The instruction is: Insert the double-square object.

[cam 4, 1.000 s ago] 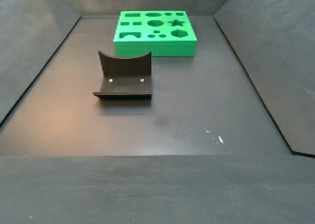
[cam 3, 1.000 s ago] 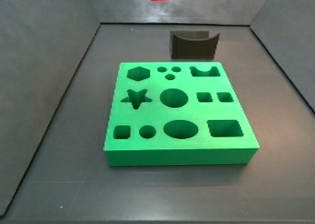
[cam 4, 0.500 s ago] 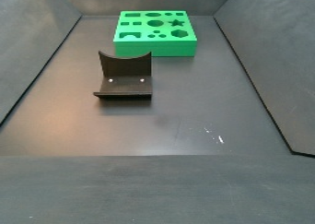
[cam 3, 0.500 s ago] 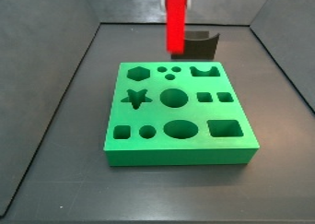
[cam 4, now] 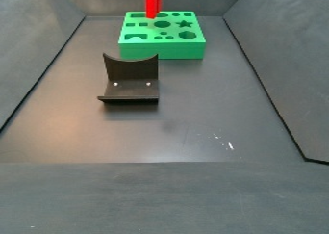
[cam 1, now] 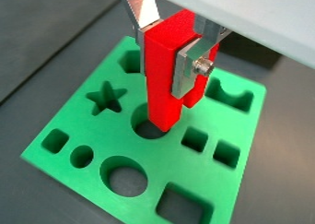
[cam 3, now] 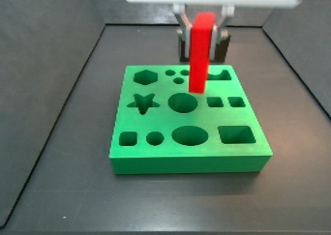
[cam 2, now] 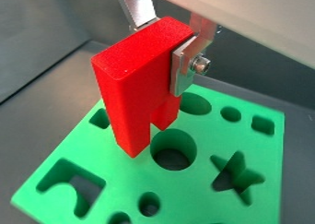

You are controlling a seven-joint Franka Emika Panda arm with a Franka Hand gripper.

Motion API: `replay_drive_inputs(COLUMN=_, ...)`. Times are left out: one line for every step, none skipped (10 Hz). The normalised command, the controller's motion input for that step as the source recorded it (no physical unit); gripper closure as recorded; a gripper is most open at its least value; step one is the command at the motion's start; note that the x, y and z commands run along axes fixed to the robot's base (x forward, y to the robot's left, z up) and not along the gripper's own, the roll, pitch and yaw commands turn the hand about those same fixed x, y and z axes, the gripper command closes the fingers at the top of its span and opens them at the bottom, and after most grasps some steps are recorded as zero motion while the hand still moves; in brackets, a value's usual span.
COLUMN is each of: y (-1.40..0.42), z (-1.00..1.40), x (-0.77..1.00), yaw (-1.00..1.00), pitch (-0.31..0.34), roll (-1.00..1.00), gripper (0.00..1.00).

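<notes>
the double-square object (cam 1: 164, 76) hangs upright between the silver fingers (cam 1: 194, 66) of the pincer (cam 1: 172, 39), which is closed on its upper part; the same hold shows in both wrist views, with a finger plate flat against the side of the peg (cam 2: 142, 89). the pincer (cam 3: 203, 18) is above the far half of the green block (cam 3: 189, 123) in a side view, with the peg reaching down from it toward the block's top. in another side view only the red peg (cam 4: 150, 1) shows at the upper edge, over the green block (cam 4: 164, 36); the pincer itself is out of that frame.

the peg is bright red plastic, tall, made of two square bars joined side by side, with a notch dividing them at the lower end in a wrist view. its lower end is over the middle of the block, close to a round hole (cam 1: 153, 126); whether it touches the block cannot be told.

the green block carries shaped holes: a star (cam 1: 107, 99), circles, squares, a hexagon (cam 3: 145, 76). a dark grey curved block (cam 4: 129, 77) stands on the dark worktop (cam 4: 193, 122), well apart from the green block. nothing lies between the peg and the block's top.
</notes>
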Motion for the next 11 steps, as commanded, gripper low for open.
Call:
replay_drive_inputs(y=-0.08, z=-0.33, x=0.45, yaw=-0.65, pitch=0.004, roll=-0.07, gripper=1.00)
replay_drive_inputs(y=-0.09, z=-0.30, x=0.50, yaw=-0.60, pitch=0.003, roll=-0.09, gripper=1.00)
replay_drive_inputs(y=-0.10, z=-0.28, x=0.50, yaw=-0.59, pitch=0.010, roll=-0.10, gripper=1.00)
replay_drive_inputs(y=-0.09, z=-0.22, x=0.45, yaw=-0.63, pitch=0.019, roll=-0.11, gripper=1.00)
replay_drive_inputs(y=-0.06, z=-0.10, x=0.43, yaw=-0.65, pitch=0.024, roll=-0.15, gripper=1.00)
replay_drive_inputs(y=-0.03, z=-0.05, x=0.41, yaw=-0.67, pitch=0.030, roll=-0.15, gripper=1.00)
replay_drive_inputs(y=0.00, z=-0.16, x=0.30, yaw=-0.78, pitch=0.027, roll=-0.09, gripper=1.00)
replay_drive_inputs(y=0.00, z=-0.15, x=0.00, yaw=-1.00, pitch=0.011, roll=-0.01, gripper=1.00)
replay_drive_inputs(y=0.00, z=-0.16, x=0.00, yaw=-1.00, pitch=0.000, roll=0.00, gripper=1.00)
replay_drive_inputs(y=0.00, z=-0.20, x=0.00, yaw=-1.00, pitch=0.016, roll=0.00, gripper=1.00)
replay_drive_inputs(y=0.00, z=-0.20, x=0.00, yaw=-1.00, pitch=0.014, roll=0.00, gripper=1.00)
